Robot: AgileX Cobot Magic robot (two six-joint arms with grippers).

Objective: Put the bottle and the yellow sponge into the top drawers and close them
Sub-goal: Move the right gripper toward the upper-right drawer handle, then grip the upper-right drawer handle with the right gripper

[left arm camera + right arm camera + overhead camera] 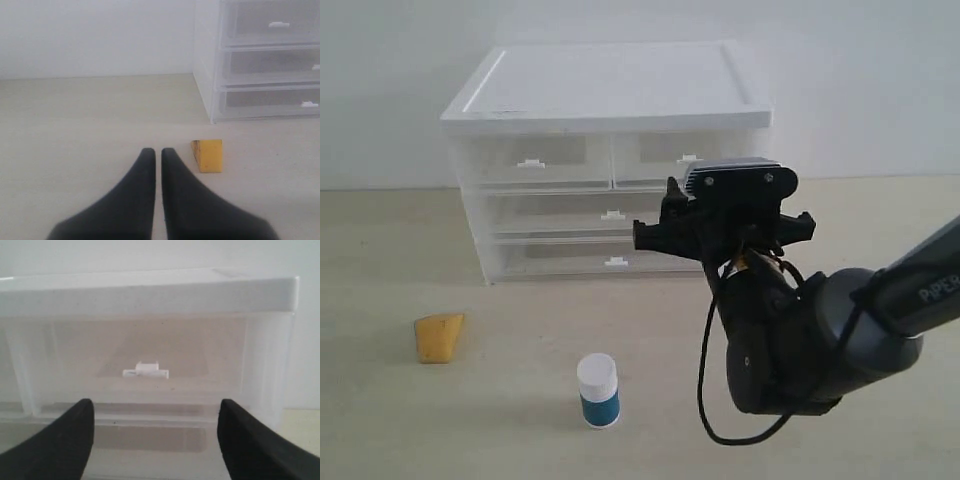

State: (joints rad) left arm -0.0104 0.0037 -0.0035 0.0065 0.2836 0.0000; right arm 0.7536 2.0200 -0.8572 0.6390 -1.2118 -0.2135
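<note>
Nearest me, bottle (597,390) stands upright, yellow sponge (439,337) lies further left, both loose. L gripper (157,152) clenched, empty, just short of sponge. R gripper (156,409) spread wide, empty, facing right top drawer (210,347), shut. I'd centre on its tab handle (146,371), pinch, pull straight.

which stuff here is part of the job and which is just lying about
Part of the job: bottle, yellow sponge, top left drawer, top right drawer.

Not part of it: middle wide drawer, bottom wide drawer.
</note>
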